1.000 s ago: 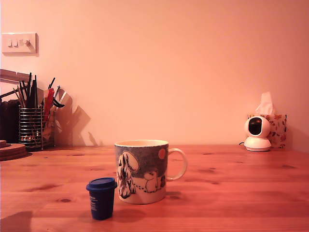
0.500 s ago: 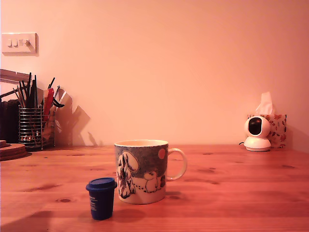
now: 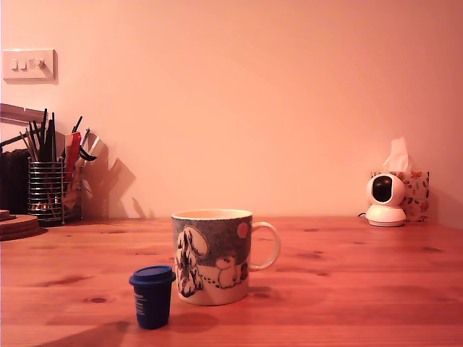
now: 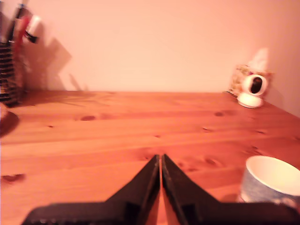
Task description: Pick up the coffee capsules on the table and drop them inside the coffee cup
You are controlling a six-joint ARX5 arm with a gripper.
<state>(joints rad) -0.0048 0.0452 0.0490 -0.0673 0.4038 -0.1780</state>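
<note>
table (image 3: pixel 362 289) bare pine | mug (image 3: pixel 212 255) cream, grey-blue cartoon band, handle toward exterior view's right, inside hidden | wire holder (image 3: pixel 45 191) full of utensils | capsule (image 3: pixel 152 296) dark blue, upright just beside mug, exterior view's left | gripper (image 4: pixel 161 165) tips pressed together, empty

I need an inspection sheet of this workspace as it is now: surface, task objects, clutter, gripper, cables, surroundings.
Surface: wooden table with dark knots, dry.
Job's things: small dark blue plastic capsule upright with its wide lid on top, in front of the cream ceramic mug toward the exterior view's left; whether they touch cannot be told. Mug upright, handle to the exterior view's right.
Clutter: wire utensil holder, white round camera, floral tissue box, all by the wall.
Gripper: black gripper shut, empty, seen only in the wrist view.
Cables: dark lead at the white camera's base.
Surroundings: plain wall, light switch.
</note>
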